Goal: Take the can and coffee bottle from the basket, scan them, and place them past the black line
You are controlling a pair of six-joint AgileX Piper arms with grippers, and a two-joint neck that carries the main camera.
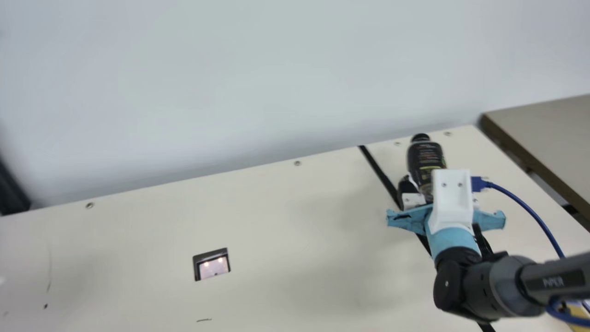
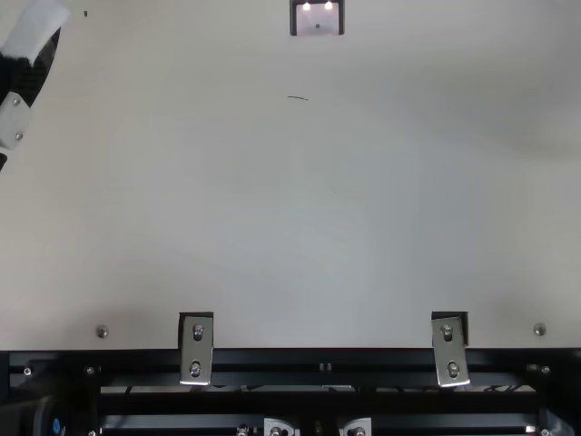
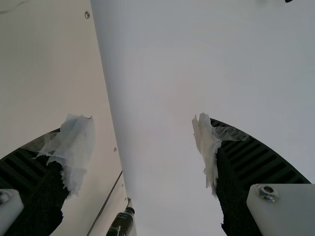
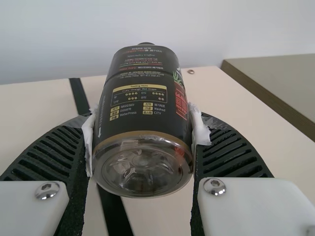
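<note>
At the upper left edge of the top view, the left gripper (image 2: 14,119) shows in part over the cream table (image 2: 209,200). In the left wrist view, the left gripper (image 3: 141,120) has its two taped fingers spread wide, with nothing between them. The scanner (image 1: 213,268), set into the table, is left of centre and low in the main view, and at the top middle of the top view; two lights glow in its glass. Right of centre in the main view, the black line (image 1: 379,173) slants down to the right and runs under the right arm. Just to the right of the line's upper part is the coffee bottle (image 1: 425,159), cap towards the top of the frame. The right gripper (image 1: 427,188) pinches it by its lower part, a finger on either side. The bottle looks tilted, though I can't fairly say whether it touches the table. A brown-edged second table (image 1: 548,133) fills the right edge.
</note>
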